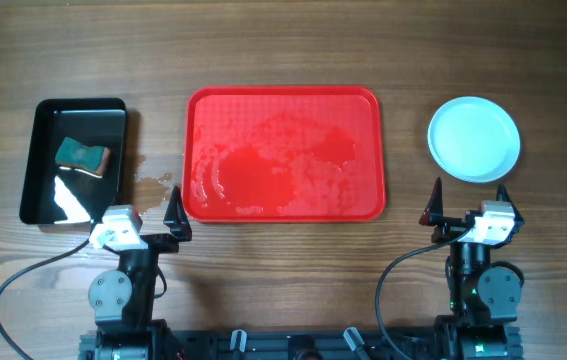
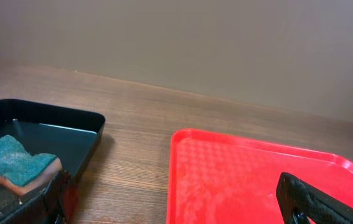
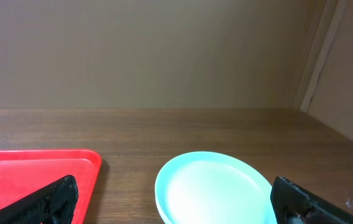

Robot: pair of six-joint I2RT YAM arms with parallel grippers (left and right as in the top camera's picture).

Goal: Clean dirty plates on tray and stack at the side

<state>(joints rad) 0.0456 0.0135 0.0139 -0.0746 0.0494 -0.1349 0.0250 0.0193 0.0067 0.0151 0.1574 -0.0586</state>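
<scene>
The red tray [image 1: 283,100] lies mid-table with a wet sheen and no plate on it. It also shows in the left wrist view as the tray [image 2: 238,168] and in the right wrist view as the tray [image 3: 39,163]. To its right, on the bare wood, rest the pale-blue plates [image 1: 474,138], clean on top. How many are stacked I cannot tell. My right gripper [image 1: 470,205] stands open just in front of the plates [image 3: 216,183], touching nothing. My left gripper [image 1: 145,215] is open near the tray's front left corner, with nothing between its fingers.
A black tray [image 1: 33,160] at the far left holds water and a green-and-brown sponge [image 1: 83,155]. The left wrist view shows the same black tray [image 2: 70,119] and sponge [image 2: 11,162]. Small wet patches [image 1: 153,180] lie on the wood between the two trays.
</scene>
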